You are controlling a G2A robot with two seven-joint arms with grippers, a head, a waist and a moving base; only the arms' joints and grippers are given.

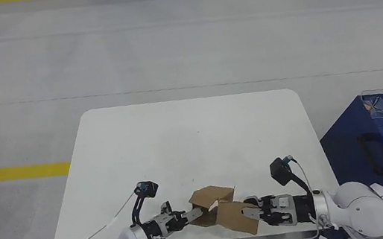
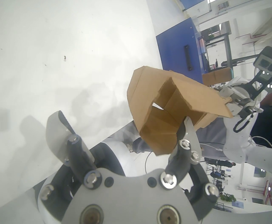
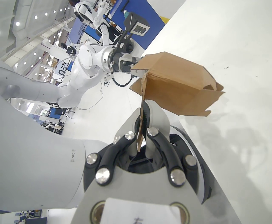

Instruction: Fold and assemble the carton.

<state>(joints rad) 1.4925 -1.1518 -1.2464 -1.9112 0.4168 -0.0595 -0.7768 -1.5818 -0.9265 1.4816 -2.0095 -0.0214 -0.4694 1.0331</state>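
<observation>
Surface (image 1: 178,129), white with rounded corners, lies below the work at its near edge. Carton (image 1: 217,207), brown and half-formed, is there between your two arms. Its body is opened into a skewed tube with loose flaps at the ends. It does not touch the surface.

Your right pincer (image 3: 142,118) is clamped on one thin flap, held edge-on between the pads. Your left pincer (image 2: 122,117) stands wide, with one finger (image 2: 188,127) against the carton's open end and the other well apart over the surface.

The step in hand looks like squaring the tube. To do it well, hold the right grip firm as an anchor. Press with the left finger along a crease rather than mid-panel, so the wall folds instead of buckling. Mind the ragged flap edge, since a hard pull could tear it.
</observation>
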